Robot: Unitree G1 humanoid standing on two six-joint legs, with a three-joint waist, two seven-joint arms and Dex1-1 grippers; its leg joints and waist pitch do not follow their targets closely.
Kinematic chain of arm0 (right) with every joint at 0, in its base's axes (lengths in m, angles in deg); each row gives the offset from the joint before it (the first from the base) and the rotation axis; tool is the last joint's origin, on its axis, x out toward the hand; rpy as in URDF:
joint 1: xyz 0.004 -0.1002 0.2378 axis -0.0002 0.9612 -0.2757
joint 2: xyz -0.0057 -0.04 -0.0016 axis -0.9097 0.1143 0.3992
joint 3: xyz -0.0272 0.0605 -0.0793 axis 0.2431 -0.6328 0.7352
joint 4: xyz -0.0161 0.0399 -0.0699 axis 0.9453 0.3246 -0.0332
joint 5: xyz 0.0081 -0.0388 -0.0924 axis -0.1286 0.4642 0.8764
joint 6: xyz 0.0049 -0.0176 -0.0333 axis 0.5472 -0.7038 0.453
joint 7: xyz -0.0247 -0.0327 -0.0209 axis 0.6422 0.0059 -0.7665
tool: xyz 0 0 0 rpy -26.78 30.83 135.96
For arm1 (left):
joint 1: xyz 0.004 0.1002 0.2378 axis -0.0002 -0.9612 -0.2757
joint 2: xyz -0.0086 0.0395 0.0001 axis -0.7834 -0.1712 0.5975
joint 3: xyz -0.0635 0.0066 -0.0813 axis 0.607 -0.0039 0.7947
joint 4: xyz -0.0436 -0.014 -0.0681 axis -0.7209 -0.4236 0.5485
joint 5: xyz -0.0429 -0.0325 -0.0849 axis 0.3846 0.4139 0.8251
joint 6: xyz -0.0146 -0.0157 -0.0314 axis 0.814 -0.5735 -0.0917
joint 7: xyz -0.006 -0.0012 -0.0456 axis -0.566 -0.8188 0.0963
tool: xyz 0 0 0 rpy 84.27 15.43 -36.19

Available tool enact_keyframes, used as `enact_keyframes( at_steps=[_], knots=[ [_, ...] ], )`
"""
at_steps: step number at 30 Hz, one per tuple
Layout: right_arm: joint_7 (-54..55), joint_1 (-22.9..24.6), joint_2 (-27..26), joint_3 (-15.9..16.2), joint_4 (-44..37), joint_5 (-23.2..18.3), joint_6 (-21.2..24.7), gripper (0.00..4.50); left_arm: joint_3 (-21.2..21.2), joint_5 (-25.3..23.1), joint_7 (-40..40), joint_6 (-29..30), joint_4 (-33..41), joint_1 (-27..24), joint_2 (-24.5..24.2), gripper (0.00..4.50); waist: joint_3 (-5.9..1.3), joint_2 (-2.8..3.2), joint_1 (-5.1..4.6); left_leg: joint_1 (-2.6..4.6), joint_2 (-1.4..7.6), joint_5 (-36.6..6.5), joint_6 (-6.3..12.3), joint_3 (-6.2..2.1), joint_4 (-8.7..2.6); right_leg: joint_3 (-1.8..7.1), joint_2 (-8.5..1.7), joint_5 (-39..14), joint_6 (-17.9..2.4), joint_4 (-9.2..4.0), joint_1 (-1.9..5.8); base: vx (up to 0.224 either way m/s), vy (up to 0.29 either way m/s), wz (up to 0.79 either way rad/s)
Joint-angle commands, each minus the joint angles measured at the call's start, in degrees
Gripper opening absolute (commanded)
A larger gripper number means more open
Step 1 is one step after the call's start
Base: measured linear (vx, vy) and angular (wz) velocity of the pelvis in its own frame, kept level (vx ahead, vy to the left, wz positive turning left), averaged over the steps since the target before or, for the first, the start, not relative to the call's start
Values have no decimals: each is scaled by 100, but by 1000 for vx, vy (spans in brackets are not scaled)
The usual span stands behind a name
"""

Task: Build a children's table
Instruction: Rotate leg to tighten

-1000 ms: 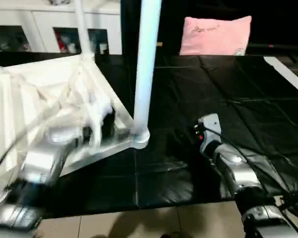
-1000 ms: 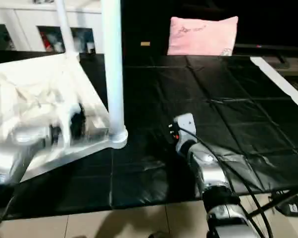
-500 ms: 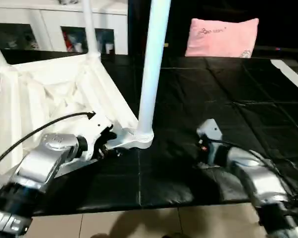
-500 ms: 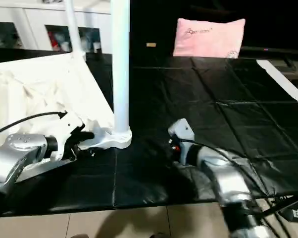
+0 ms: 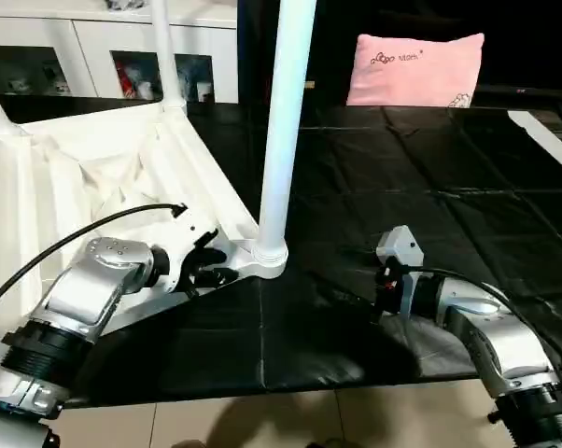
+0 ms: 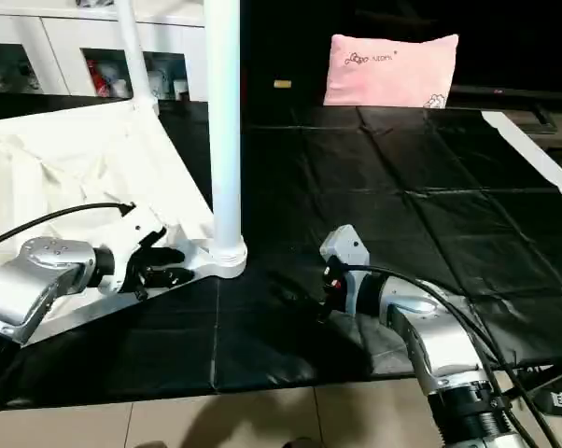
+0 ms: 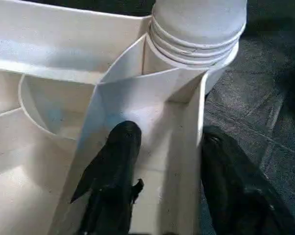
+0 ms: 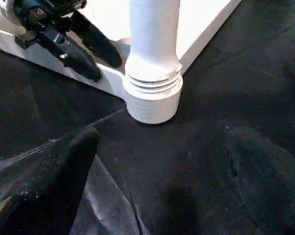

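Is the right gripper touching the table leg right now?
No: the right gripper is open over the black mat, short of the leg standing in its corner socket.

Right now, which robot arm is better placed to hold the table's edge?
Left. Its fingers straddle the table's rim beside the leg socket. The right gripper hangs open over the black mat.

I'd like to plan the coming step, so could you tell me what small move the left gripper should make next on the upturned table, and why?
Probably finish closing the left gripper on the table's rim wall. One finger sits inside the rim beside the corner socket, the other outside on the black mat, so the wall lies between them. The right gripper waits open near the leg.
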Motion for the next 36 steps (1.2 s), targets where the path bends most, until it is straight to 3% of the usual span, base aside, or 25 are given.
enact_keyframes(
  at_steps=[1, 3, 19, 27, 30, 32, 33, 36],
  knots=[
    [36, 64, 79, 3, -103, -71, 60, 450, -9, -119, 43, -28, -92, 139, -4, 176, -355, 115, 17, -29, -105, -1419, -14, 109, -388, 118, -209, -1584, -950, -491, 309, 0, 0, 0],
    [30, 58, 79, 7, -107, -57, 70, 450, -34, -139, 19, -57, -164, 167, 13, 140, -351, 112, 16, -22, -105, -1456, -11, 110, -389, 115, -207, -1645, -941, -499, 303, 0, 0, 0],
    [-6, 42, 88, 26, -130, -1, 130, 450, -254, -263, -395, -220, -217, 204, -21, 3, -354, 115, 9, -28, -96, -1433, -10, 104, -394, 121, -219, -1608, -957, -498, 315, 0, 0, 0],
    [-20, 41, 106, 18, -130, 16, 139, 450, -349, -347, -547, -316, -149, 180, -39, 3, -360, 121, 0, -24, -94, -1381, -11, 110, -390, 121, -214, -1439, -1019, -478, 320, 0, 0, 0],
    [-88, -9, 72, -18, -106, -103, 249, 450, -377, -334, -892, -822, -167, 127, -67, 3, -362, 102, 6, -30, -99, -1351, 15, 109, -391, 122, -216, -1437, -1008, -490, 327, 0, 0, 0],
    [-144, -134, 33, -57, -20, -175, 253, 450, -430, -232, -1255, -1076, -107, 66, -96, 3, -369, 121, 9, -27, -90, -1312, 5, 106, -397, 124, -221, -1344, -1026, -471, 324, 0, 0, 0],
    [-267, -220, 35, -43, 34, -221, 231, 450, -472, -152, -1517, -1259, -90, 35, -97, 3, -371, 96, 7, -23, -88, -1305, 12, 112, -395, 122, -218, -1297, -1050, -461, 324, 0, 0, 0],
    [-429, -312, 61, 10, 96, -222, 147, 450, -536, -115, -1703, -1296, -107, 36, -92, 3, -364, 124, 40, 18, -69, -1335, 34, 133, -387, 132, -222, -1193, -1142, -456, 285, 0, 0, 0]
  ],
)
